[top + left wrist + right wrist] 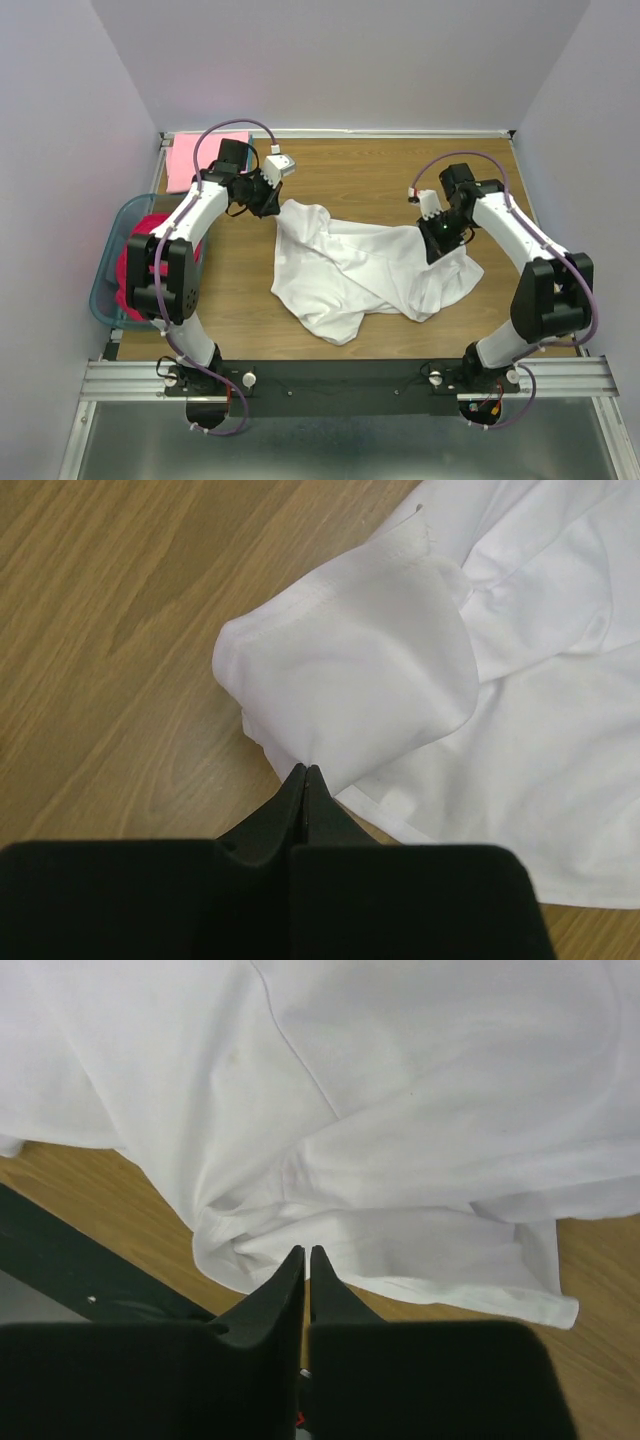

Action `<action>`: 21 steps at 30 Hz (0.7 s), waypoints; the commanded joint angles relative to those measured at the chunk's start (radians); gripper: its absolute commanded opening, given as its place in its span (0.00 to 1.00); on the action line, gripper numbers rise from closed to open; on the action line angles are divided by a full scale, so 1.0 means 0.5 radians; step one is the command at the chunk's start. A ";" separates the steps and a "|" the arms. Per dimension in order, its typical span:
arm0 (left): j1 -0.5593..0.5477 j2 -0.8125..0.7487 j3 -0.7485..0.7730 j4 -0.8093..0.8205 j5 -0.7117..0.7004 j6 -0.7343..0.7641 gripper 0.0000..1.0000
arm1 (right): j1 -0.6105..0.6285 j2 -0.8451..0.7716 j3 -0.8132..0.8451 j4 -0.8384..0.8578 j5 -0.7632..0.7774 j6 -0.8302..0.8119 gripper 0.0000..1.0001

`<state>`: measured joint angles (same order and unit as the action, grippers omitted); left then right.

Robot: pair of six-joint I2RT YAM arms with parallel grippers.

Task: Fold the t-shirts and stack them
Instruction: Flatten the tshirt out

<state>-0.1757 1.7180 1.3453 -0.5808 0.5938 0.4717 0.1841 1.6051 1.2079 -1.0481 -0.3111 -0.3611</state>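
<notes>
My left tool [305,780] is pinched shut on a rolled edge of the white t-shirt [350,270]. My right tool [306,1260] is just opening above a bunched fold at the opposite side, and the shirt lies crumpled on the table [240,300] between them. Beyond my left tool lies the light pink t-shirt [190,160]; on that tool's outer side, the magenta-red t-shirt [128,270] sits in the teal basket [101,292].
</notes>
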 commanded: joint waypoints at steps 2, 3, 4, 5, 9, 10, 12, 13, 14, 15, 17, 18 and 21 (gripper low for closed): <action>0.014 0.034 0.012 -0.010 -0.013 0.035 0.00 | 0.052 -0.166 0.109 -0.103 0.076 -0.296 0.41; 0.017 0.037 0.012 -0.013 -0.019 0.035 0.00 | 0.116 -0.185 0.094 -0.094 0.143 -0.321 0.63; 0.014 0.043 0.012 -0.016 -0.019 0.041 0.00 | 0.156 -0.203 0.075 -0.064 0.171 -0.354 0.74; 0.014 0.040 0.012 -0.020 -0.019 0.041 0.00 | 0.196 -0.252 0.051 -0.036 0.208 -0.376 0.78; 0.014 0.046 0.009 -0.029 -0.028 0.051 0.00 | 0.395 -0.286 -0.078 0.074 0.437 -0.465 0.79; 0.014 0.046 0.009 -0.029 -0.028 0.051 0.00 | 0.441 -0.280 -0.121 0.108 0.465 -0.474 0.78; 0.014 0.049 0.015 -0.032 -0.019 0.048 0.00 | 0.521 -0.274 -0.185 0.172 0.557 -0.505 0.76; 0.014 0.052 0.015 -0.035 -0.019 0.048 0.00 | 0.546 -0.274 -0.201 0.191 0.585 -0.520 0.75; 0.014 0.058 0.021 -0.038 -0.022 0.051 0.00 | 0.573 -0.271 -0.219 0.203 0.610 -0.523 0.74; 0.014 0.058 0.025 -0.041 -0.019 0.054 0.00 | 0.601 -0.256 -0.228 0.215 0.610 -0.520 0.72; 0.017 0.065 0.028 -0.041 -0.025 0.060 0.00 | 0.659 -0.234 -0.228 0.219 0.610 -0.490 0.64; 0.017 0.062 0.025 -0.041 -0.028 0.057 0.00 | 0.687 -0.216 -0.222 0.219 0.610 -0.481 0.59; 0.014 0.062 0.012 -0.035 -0.031 0.057 0.00 | 0.718 -0.191 -0.192 0.222 0.610 -0.432 0.55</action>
<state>-0.1757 1.7367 1.3453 -0.5858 0.5930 0.4866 0.5194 1.4910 1.1007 -0.9741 -0.0475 -0.5930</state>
